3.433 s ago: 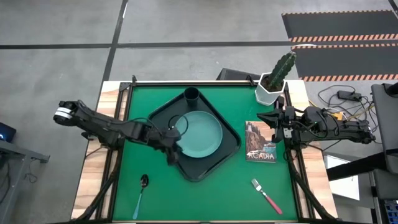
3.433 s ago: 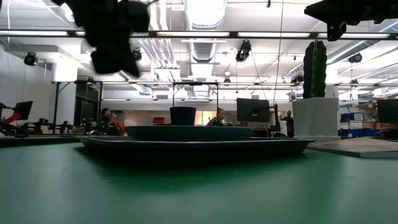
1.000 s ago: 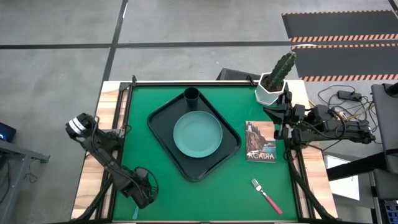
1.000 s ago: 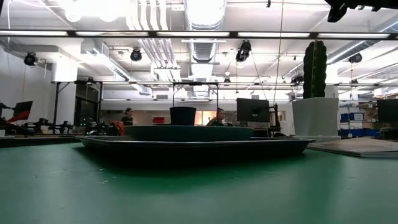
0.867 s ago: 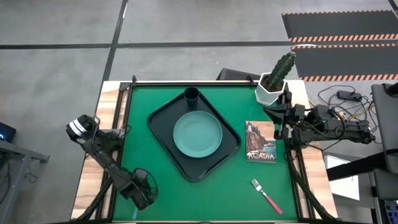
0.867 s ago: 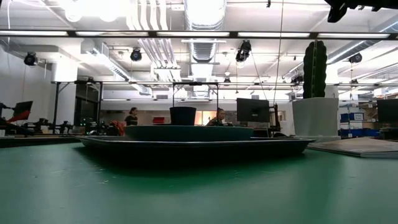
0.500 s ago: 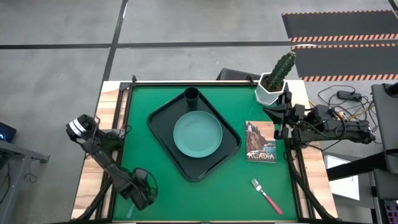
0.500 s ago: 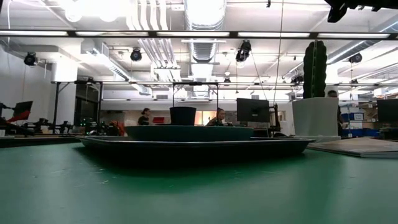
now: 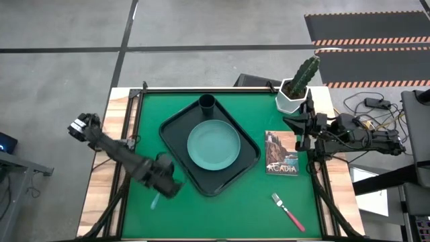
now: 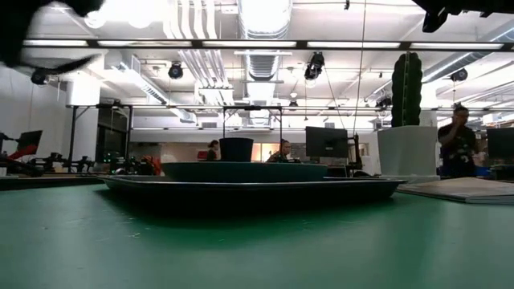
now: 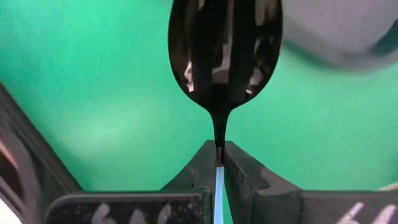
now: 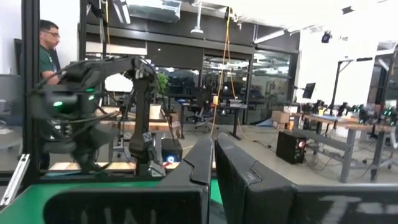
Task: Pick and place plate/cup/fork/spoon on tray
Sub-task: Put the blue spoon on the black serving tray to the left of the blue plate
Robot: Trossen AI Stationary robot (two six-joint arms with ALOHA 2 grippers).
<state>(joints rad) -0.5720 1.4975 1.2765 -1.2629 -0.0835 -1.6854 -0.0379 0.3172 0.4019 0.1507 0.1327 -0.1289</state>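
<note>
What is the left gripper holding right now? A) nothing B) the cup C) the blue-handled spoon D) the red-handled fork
C: in the left wrist view the left gripper has its fingers shut on the light-blue handle of the spoon, whose dark bowl sticks out ahead over the green table. The fork lies on the table and the cup stands on the tray.

Bright green felt-like surface (image 9: 222, 208) w/ pale wood edging. Dark black-green rectangular plastic tray (image 9: 173, 128); round pale teal-green plate (image 9: 213, 144); small dark green-black cylindrical cup (image 9: 207, 103). Small fork (image 9: 287, 211): silver head, red-pink handle. Small spoon (image 11: 225, 56): glossy dark metal bowl, thin light-blue handle. White angular pot w/ green cactus (image 9: 294, 93). Small rectangular picture book (image 9: 281, 153): brown-orange cover, white lettering. Floor grey.
</note>
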